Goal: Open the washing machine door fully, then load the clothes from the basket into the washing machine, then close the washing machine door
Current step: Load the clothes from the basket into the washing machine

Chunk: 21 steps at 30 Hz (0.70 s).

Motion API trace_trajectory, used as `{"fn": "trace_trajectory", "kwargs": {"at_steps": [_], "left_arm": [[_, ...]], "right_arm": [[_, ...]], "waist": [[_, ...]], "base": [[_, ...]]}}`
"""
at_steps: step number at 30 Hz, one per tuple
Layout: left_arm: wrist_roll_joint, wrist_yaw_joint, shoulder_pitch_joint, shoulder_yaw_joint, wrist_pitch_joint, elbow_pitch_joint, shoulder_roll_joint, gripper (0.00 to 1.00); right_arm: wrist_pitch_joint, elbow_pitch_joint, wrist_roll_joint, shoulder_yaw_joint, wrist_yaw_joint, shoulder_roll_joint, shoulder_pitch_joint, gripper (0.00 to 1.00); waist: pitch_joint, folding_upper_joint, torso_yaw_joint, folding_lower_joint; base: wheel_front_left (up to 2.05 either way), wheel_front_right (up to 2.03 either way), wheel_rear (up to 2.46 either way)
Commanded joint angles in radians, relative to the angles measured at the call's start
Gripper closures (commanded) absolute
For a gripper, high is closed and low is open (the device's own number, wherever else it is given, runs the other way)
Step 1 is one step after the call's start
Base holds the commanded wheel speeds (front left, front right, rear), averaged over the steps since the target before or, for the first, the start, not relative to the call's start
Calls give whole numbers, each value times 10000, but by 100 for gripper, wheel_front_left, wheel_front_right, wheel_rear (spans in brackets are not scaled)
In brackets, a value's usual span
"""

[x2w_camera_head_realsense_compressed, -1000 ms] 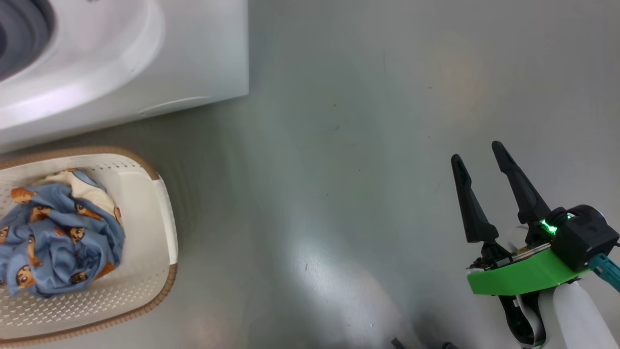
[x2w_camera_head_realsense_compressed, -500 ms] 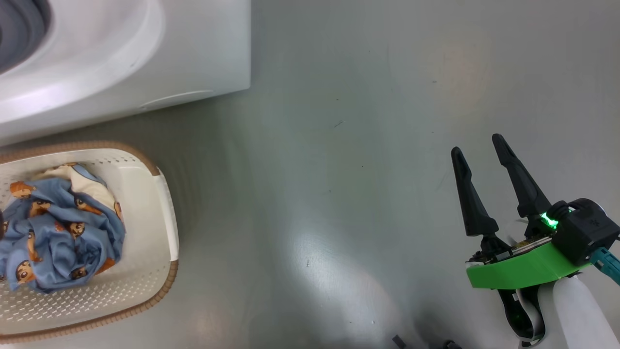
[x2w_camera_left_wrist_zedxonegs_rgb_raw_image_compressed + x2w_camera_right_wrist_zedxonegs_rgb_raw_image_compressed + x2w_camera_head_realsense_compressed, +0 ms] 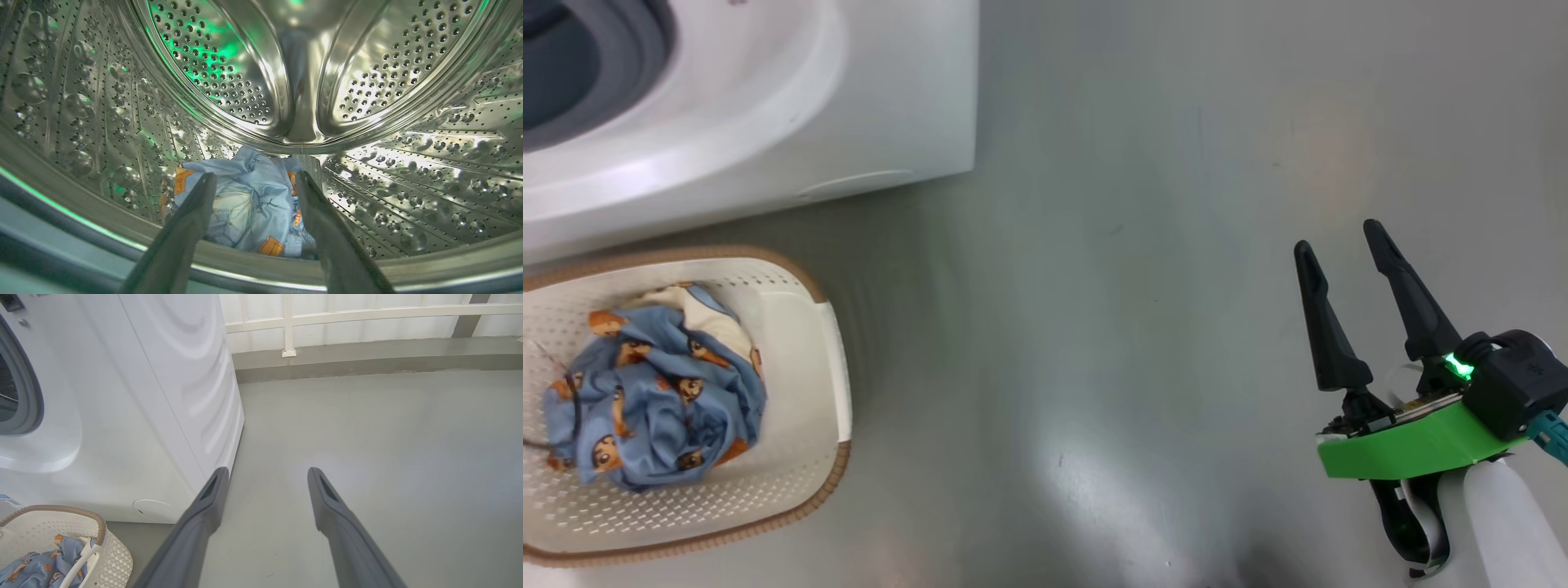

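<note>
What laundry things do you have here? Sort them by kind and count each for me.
Washing machine: 1
Basket: 1
Blue printed clothes bundles: 2 (basket bundle, drum bundle)
Total: 4

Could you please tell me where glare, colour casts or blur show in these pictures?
Left wrist view: green light tints the drum, white glare streaks its lower right wall, and the left tool looks soft up close. Head view: a pale glare patch on the floor; the basket is sharp. Right wrist view: soft, even light; the right tool is fairly sharp.
</note>
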Motion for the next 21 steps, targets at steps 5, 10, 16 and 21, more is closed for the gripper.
{"fn": "trace_trajectory", "kwargs": {"at_steps": [5, 10, 16, 21], "left_arm": [[-15, -57, 873, 68, -275, -397, 308, 0], [132, 80, 2082, 231, -328, -1737, 17, 0], [595, 551, 4452, 696, -332, -4662, -511, 0], [979, 837, 6543, 926, -333, -6866, -1041, 0]], "right_arm": [[-45, -108, -56, 8, 60, -140, 329, 0], [-45, -54, -149, -33, 60, -186, 506, 0], [-45, 41, -252, -44, 60, -210, 710, 0], [-45, 142, -337, 47, 60, -189, 889, 0]], "waist": [[-556, -1, 390, 0], [-1044, -1, 732, 0], [-1626, -1, 1058, 0], [-2149, -1, 1196, 0]], "base": [[0, 0, 0], [0, 0, 0], [0, 0, 0], [0, 0, 0]]}}
